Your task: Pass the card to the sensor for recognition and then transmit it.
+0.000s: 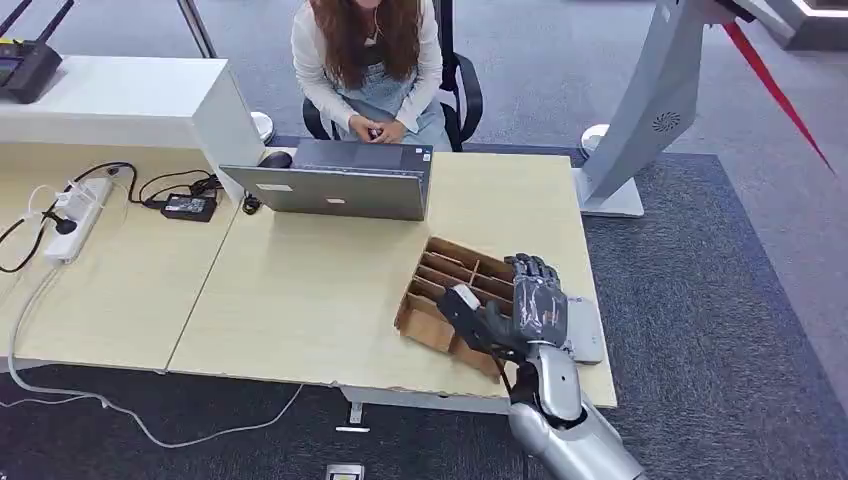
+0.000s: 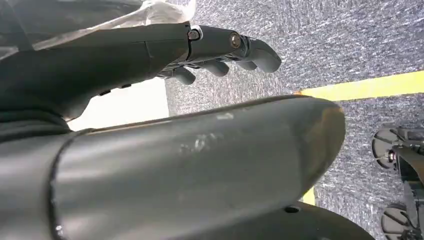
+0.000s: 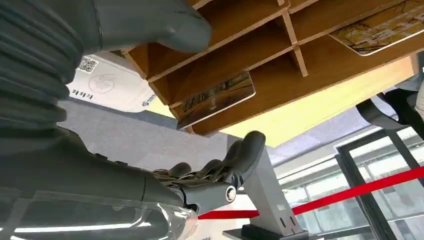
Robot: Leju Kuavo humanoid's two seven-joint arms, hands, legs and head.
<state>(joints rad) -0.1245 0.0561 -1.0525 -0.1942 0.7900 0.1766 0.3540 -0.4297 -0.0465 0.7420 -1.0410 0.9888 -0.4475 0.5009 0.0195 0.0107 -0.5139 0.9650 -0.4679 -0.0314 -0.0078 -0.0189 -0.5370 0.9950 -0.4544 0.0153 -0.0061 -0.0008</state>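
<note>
Pale wood desk (image 1: 300,290) stands on grey carpet; a power strip (image 1: 75,215) lies at 9 o'clock, a laptop (image 1: 335,180) at 12 with a seated person (image 1: 365,60) behind. Cardboard divider box (image 1: 450,300) sits at 4 o'clock; cards lie in two compartments. Right hand (image 1: 510,305) hovers over the box, fingers apart, grasping nothing. Left hand (image 2: 210,50) hangs over carpet, fingers loosely extended, released.

Even indoor light, sharp distant detail, soft close-up foregrounds.

The head view is evenly and brightly lit from overhead; only faint, soft shadows are cast on the table (image 1: 300,290). In both wrist views the near grey covers are rendered large and out of focus. A pale sheen is seen along the left hand (image 2: 150,165). Bright glare is admitted through the windows (image 3: 350,170) in the right wrist view.
</note>
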